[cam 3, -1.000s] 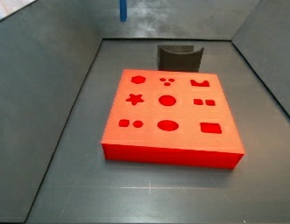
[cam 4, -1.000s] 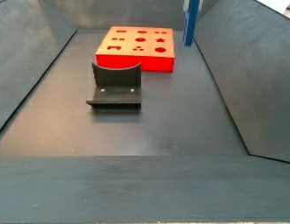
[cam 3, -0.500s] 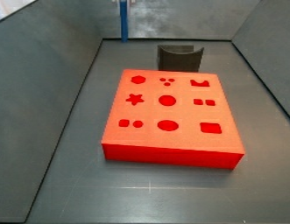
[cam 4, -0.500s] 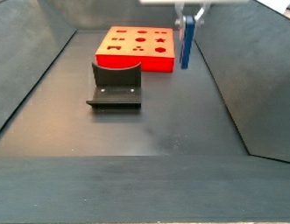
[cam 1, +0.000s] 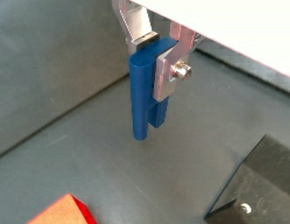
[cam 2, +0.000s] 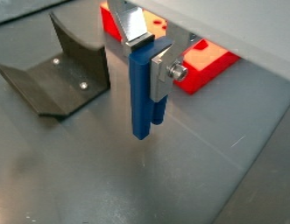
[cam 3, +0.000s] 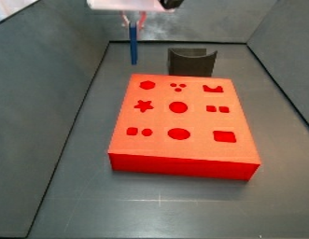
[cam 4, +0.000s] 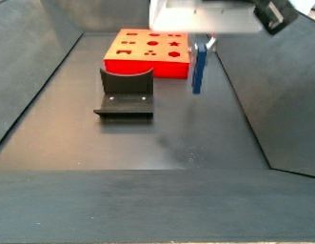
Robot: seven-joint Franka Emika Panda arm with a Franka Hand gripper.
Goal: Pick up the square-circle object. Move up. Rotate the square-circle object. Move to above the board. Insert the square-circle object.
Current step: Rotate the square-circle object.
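No text, label, brand, number or sign can be read in any view. The gripper (cam 2: 145, 54), hanging above the floor beside the board (cam 3: 182, 124), carries no marking that can be read, and also the square-circle object (cam 1: 144, 96) between its fingers is plain blue. The board shows only shaped holes, and the fixture (cam 4: 126, 91) is plain dark

Fixture (cam 4: 126, 91): dark L-shaped bracket, curved upright plate on a flat base plate, standing upright on the floor (cam 4: 160, 143) (dark grey, faintly scratched). In a side view (cam 3: 190, 62) it sits near the back wall. A wrist view (cam 2: 53, 70) shows small pale screws in it. Sloped grey side walls (cam 3: 57, 56) enclose the floor. Gripper (cam 4: 201, 44) hangs apart from the fixture, not touching it.
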